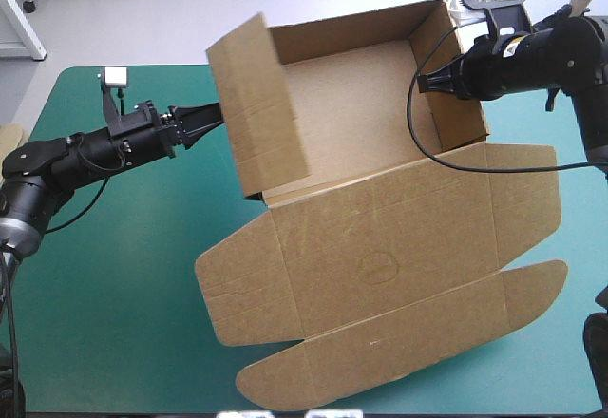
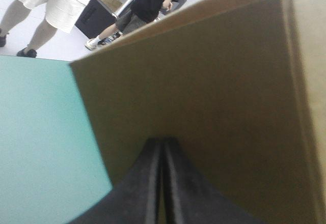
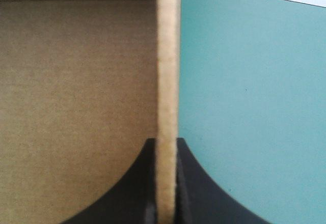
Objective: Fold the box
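Teal-green desk (image 1: 104, 294) filling most of the high view, with the brown box (image 1: 380, 209) sprawled from upper centre to lower right of the frame. Lid (image 1: 380, 266) flat on the desk across the middle and lower frame, its flaps (image 1: 399, 347) spread wide and unfolded. Tray half at upper centre already taking shape: far wall (image 1: 342, 33), left wall (image 1: 256, 104) and right wall (image 1: 465, 119) all raised around the floor (image 1: 351, 104). Left wall standing at a tilt, direction of lean hard to tell, seemingly not yet tucked. Left arm (image 1: 104, 147) in from centre left, jaws closed to a single point with nothing between them, tip touching the outer face of the left wall. Right arm (image 1: 541, 57) in from upper right, jaws clamped on the top edge of the right wall, board sandwiched between them. By the look of it, past the halfway mark: walls up, tucking and locking to come, lid not yet dealt with.
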You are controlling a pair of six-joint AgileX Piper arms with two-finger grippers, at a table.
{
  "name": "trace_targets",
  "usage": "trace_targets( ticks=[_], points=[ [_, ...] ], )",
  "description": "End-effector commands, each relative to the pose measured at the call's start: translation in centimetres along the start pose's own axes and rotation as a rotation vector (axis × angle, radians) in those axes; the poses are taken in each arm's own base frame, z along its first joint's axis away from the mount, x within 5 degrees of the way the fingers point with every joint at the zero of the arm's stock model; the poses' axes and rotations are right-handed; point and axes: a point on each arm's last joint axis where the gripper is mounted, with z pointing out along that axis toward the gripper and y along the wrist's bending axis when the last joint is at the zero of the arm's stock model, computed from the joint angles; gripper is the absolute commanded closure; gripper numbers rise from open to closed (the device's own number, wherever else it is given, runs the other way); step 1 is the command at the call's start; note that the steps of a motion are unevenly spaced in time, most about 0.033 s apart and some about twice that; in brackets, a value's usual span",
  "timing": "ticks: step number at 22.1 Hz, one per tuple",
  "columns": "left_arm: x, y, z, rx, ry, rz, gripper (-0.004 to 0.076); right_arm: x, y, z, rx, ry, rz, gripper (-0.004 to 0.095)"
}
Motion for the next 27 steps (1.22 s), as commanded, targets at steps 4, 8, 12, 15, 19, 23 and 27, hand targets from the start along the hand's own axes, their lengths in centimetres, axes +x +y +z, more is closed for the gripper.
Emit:
trace_targets(
  ticks=[4,8,12,15,19,23,27],
  points=[
    [-1.8,-4.8,1.6,0.136,-0.065,0.056,0.0717,-0.6,0.5,-1.6,-0.02,-0.076,0.013,0.0926],
    [-2.1,-4.9,1.7,0.119,-0.079,0.029,0.0609,-0.6,0.4,-1.6,-0.01,-0.073,0.01,0.0926],
    [-2.1,-4.9,1.7,0.118,-0.079,0.03,0.033,-0.6,0.4,-1.6,-0.01,-0.073,0.01,0.0926],
    [-2.0,-5.0,1.7,0.134,-0.068,0.031,0.0319,-0.6,0.4,-1.6,-0.01,-0.073,0.01,0.0926],
    [-2.0,-5.1,1.7,0.14,-0.063,0.009,0.0319,-0.5,0.4,-1.5,-0.01,-0.071,0.01,0.0926],
    [-1.9,-5.2,1.7,0.152,-0.055,-0.007,0.0319,-0.5,0.4,-1.5,-0.012,-0.071,0.011,0.0926],
    [-1.9,-5.2,1.7,0.148,-0.057,-0.012,0.0319,-0.5,0.5,-1.5,-0.02,-0.072,0.012,0.0926]
  ],
)
